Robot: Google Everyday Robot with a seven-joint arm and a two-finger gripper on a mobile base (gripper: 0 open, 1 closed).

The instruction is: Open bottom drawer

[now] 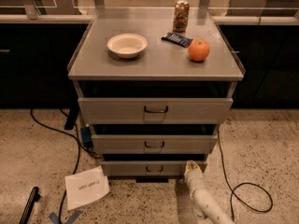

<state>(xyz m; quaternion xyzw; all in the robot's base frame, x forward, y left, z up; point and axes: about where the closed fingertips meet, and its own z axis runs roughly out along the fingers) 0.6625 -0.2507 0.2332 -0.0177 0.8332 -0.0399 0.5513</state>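
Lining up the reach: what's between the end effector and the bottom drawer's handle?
Camera view: only bare front of the bottom drawer lies between its handle and the end effector at its right end.
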